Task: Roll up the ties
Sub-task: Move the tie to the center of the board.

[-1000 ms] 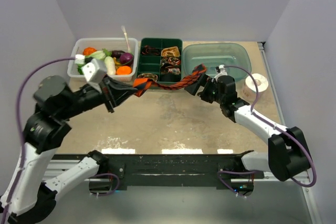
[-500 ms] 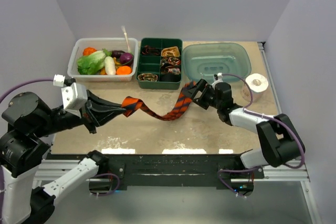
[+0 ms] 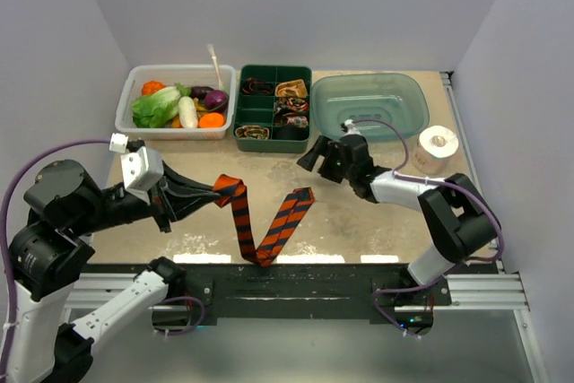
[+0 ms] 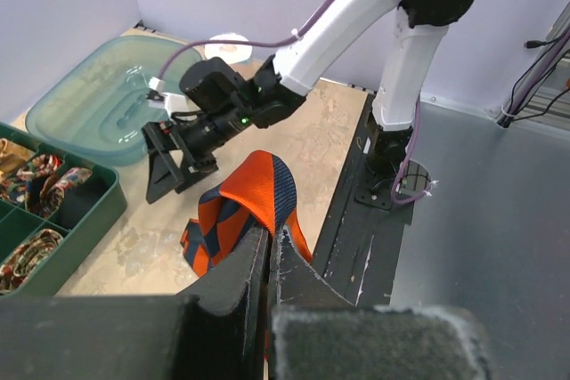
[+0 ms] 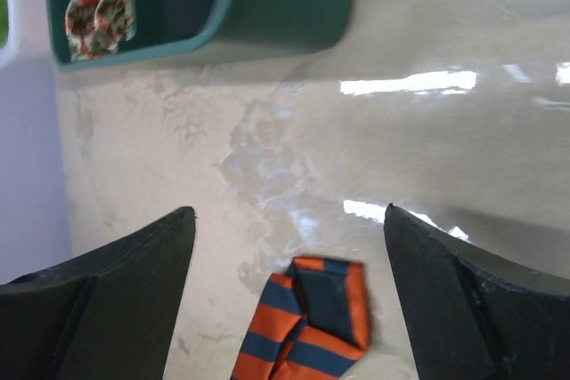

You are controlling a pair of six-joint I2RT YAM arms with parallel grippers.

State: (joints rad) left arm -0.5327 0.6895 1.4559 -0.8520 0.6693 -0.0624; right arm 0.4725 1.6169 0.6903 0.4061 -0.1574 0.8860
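While the left gripper [image 4: 272, 236] is pinching the tie's [image 3: 241, 217] end and it's bent in a V, the right gripper [image 5: 287, 213] is hovering wide open, empty.

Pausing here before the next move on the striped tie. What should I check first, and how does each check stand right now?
1. Left gripper clamped on striped tie: ok.
2. Right gripper open and empty: ok.
3. Tie's free end lying on table, under the right gripper: ok.
4. Tie laid straight for rolling: not ok, it bends in a V.
5. Bend of the V inside the table's near edge: cannot tell.
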